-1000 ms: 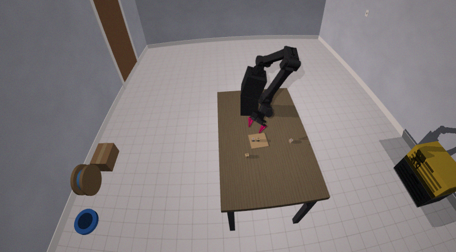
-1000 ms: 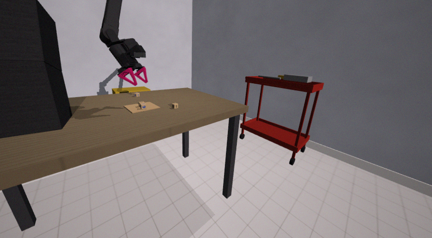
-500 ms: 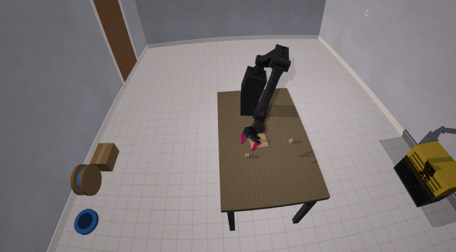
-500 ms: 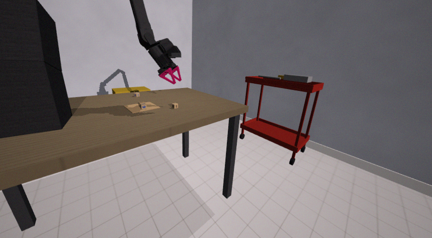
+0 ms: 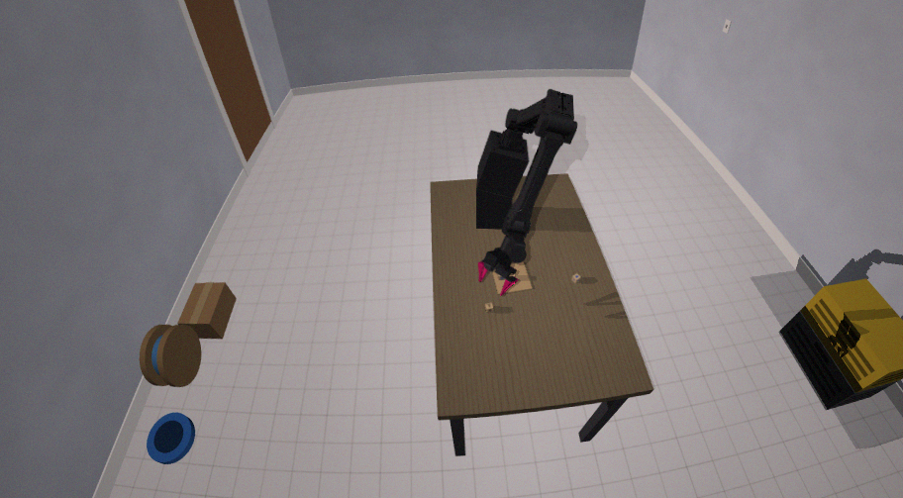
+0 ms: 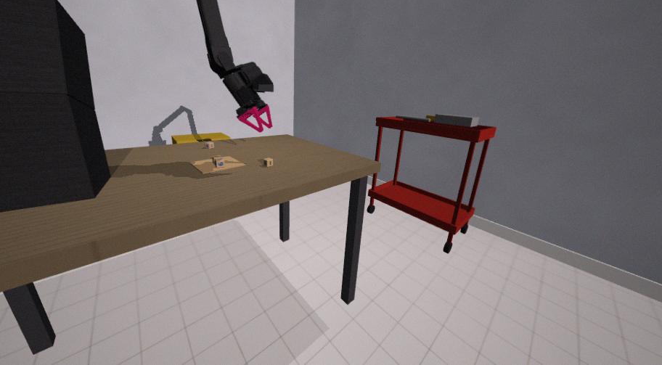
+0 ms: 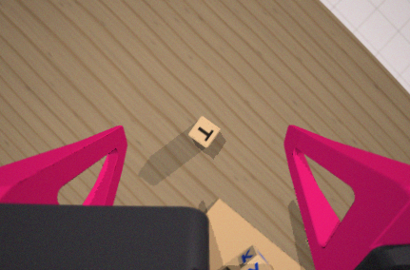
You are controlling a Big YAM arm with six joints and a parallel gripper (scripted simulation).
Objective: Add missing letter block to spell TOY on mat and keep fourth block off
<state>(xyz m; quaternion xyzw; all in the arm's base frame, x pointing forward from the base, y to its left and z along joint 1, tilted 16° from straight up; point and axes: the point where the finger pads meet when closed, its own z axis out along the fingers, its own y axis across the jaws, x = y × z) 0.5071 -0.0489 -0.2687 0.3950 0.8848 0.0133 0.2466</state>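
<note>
The T block (image 7: 205, 132) (image 5: 487, 307) (image 6: 267, 162) lies on bare table off the mat, its black T on top. The tan mat (image 5: 525, 280) (image 6: 202, 165) (image 7: 224, 228) holds two blocks side by side; in the wrist view only the Y block (image 7: 253, 260), with its blue letter, peeks in at the bottom edge. In the exterior view both blocks (image 6: 218, 161) show on the mat. My gripper (image 5: 495, 278) (image 6: 255, 118) (image 7: 205, 134) is open and empty. It hangs well above the table, over the mat's edge nearest the T block.
A fourth block (image 5: 575, 277) (image 6: 209, 144) lies on the table off the mat, on the side away from the T block; I cannot read its letter. The robot's black base (image 5: 499, 179) stands at the table's far end. A red cart (image 6: 429, 170) stands beside the table.
</note>
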